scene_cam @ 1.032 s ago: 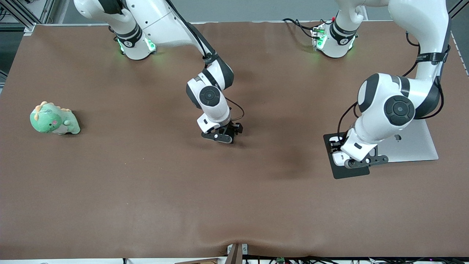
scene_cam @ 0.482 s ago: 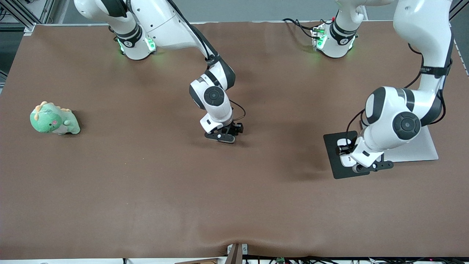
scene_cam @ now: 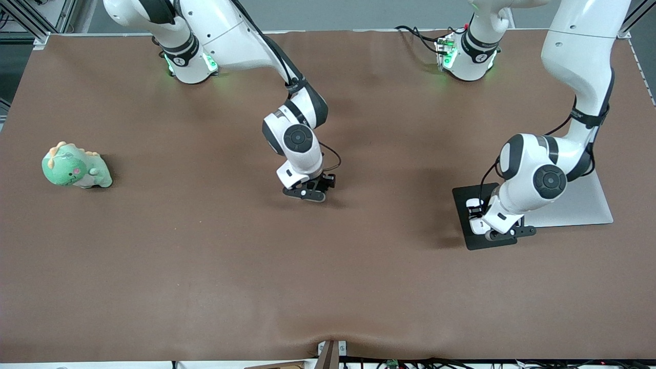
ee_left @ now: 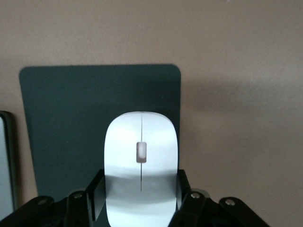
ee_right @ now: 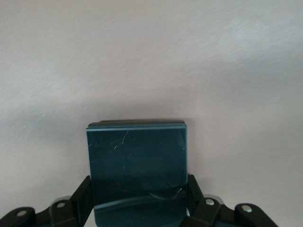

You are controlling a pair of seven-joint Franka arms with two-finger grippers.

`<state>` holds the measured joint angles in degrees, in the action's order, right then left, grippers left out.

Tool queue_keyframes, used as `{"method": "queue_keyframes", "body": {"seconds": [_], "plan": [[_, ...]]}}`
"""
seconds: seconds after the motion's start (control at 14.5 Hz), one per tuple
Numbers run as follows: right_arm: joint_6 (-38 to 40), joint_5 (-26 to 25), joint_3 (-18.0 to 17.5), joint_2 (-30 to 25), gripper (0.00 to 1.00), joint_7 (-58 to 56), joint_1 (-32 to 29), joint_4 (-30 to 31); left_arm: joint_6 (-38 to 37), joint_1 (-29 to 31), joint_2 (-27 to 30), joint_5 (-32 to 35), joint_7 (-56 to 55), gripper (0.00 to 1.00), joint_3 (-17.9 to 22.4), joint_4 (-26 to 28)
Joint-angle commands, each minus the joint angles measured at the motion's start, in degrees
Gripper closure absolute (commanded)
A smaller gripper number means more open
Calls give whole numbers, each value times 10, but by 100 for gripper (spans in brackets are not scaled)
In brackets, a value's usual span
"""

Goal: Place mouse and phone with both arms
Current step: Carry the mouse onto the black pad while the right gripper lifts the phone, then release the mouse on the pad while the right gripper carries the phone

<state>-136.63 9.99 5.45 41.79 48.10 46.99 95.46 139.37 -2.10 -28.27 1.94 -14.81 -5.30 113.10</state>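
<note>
Left wrist view showed your left gripper (ee_left: 141, 198) clamped on the small white oval computer mouse (ee_left: 141, 165), one black finger at each flank, with the flat matte black mouse pad (ee_left: 61, 123) directly under it. From the front view you could see that left gripper (scene_cam: 499, 228) low over the black mouse pad (scene_cam: 464, 197), which lay just beside the flat silver slab (scene_cam: 584, 205) toward the left arm's end of the brown table (scene_cam: 205, 282); only a sliver of the white mouse (scene_cam: 474, 224) showed under the wrist. I could not tell whether the mouse already touched the pad. Your right gripper (scene_cam: 312, 190) was down near the middle of the table, well apart from the mouse pad toward the right arm's end, and the right wrist view showed its fingers (ee_right: 83, 194) gripping the small glossy black rectangular phone (ee_right: 137, 165) by its long edges, close above the bare tabletop. A green plush dinosaur (scene_cam: 76, 166) sat much farther from the pad, near the right arm's end. By my reading, you were in the placing step with the left arm and just picking up the phone with the right. Next you would need to settle the mouse flat onto its surface, spread the left fingers only once it rested, then lift straight up so it did not get dragged, while the right arm lifted the phone and carried it off.
</note>
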Motion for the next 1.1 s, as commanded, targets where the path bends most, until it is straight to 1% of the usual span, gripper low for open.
{"method": "queue_keyframes", "body": {"seconds": [0.0, 0.07, 0.21, 0.41, 0.48, 0.62, 0.69, 0.76, 0.83, 0.96, 1.03], "plan": [[56, -5, -7, -44, 100, 0, -42, 3, 15, 10, 14, 8, 3, 100, -2, 21], [71, -5, -7, -54, 100, 0, -49, 3, 17, 10, 8, 8, 3, 100, -2, 20], [113, -5, -7, -71, 100, 0, -63, 3, 36, 10, 2, 32, 2, 100, -1, 26], [143, -5, -7, -97, 100, -24, -83, 18, 41, 24, -12, 38, 2, 100, -2, 26], [143, -5, -7, -104, 100, -27, -89, 24, 41, 24, -18, 38, 2, 97, -2, 25], [143, -5, -7, -116, 100, -42, -102, 42, 41, 24, -21, 39, 2, 80, -2, 23], [142, -6, -7, -125, 100, -61, -113, 55, 41, 24, -21, 38, 2, 62, -2, 21], [139, -5, -7, -136, 100, -75, -120, 73, 41, 25, -21, 38, 2, 27, -2, 19], [137, -5, -7, -148, 100, -84, -128, 89, 41, 25, -17, 38, 1, 0, -2, 17], [137, -6, -7, -173, 100, -112, -145, 120, 35, 25, -1, 39, 0, 0, -2, 14], [136, -6, -7, -188, 100, -127, -154, 139, 35, 25, 15, 39, 0, 0, -2, 10]]}}
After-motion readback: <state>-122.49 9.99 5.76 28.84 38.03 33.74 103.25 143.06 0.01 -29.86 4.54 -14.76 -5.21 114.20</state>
